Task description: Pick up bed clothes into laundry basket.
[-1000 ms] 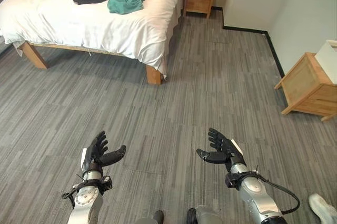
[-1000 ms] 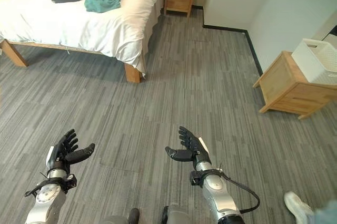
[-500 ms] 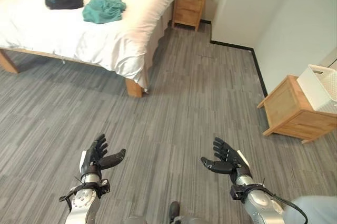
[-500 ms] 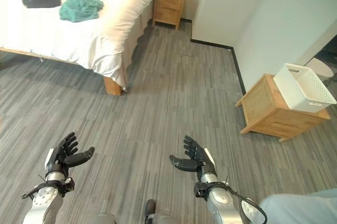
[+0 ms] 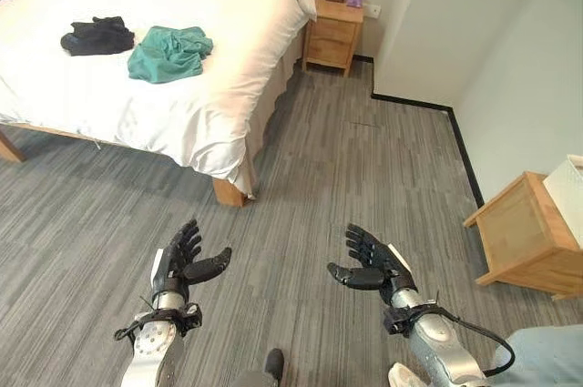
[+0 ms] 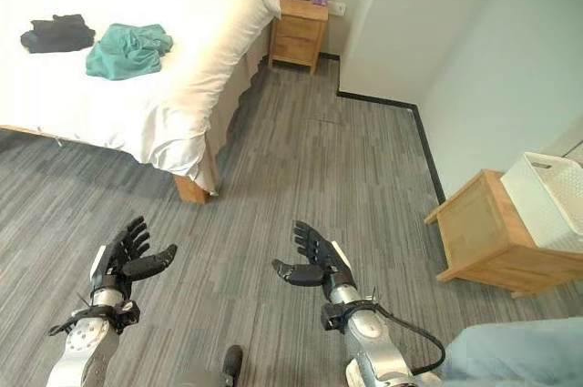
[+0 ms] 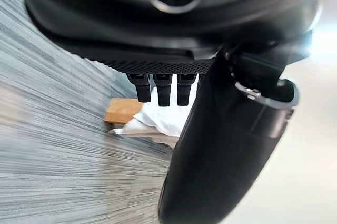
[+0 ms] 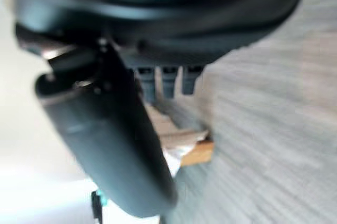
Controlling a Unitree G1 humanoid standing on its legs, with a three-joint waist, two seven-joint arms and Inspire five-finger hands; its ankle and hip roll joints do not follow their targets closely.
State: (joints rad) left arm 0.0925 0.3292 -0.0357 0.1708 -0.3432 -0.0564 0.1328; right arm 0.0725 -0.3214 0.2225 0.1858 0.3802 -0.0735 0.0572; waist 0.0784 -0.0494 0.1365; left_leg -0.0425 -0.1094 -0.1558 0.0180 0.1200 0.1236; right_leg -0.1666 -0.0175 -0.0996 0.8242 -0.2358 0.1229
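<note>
Both the left hand and right hand are hovering released, empty, over striped grey carpet, while crumpled teal cloth and black cloth are lying near the white bed's middle.

Open carpet between bed and side table.

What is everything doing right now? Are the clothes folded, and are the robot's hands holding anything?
Green garment: crumpled, lying on the bed.
Black garment: bunched, lying on the bed beside it.
Bed: made, white cover on.
Laundry basket: upright on the wooden stand.
Left hand: open, holding nothing.
Right hand: open, holding nothing.
</note>
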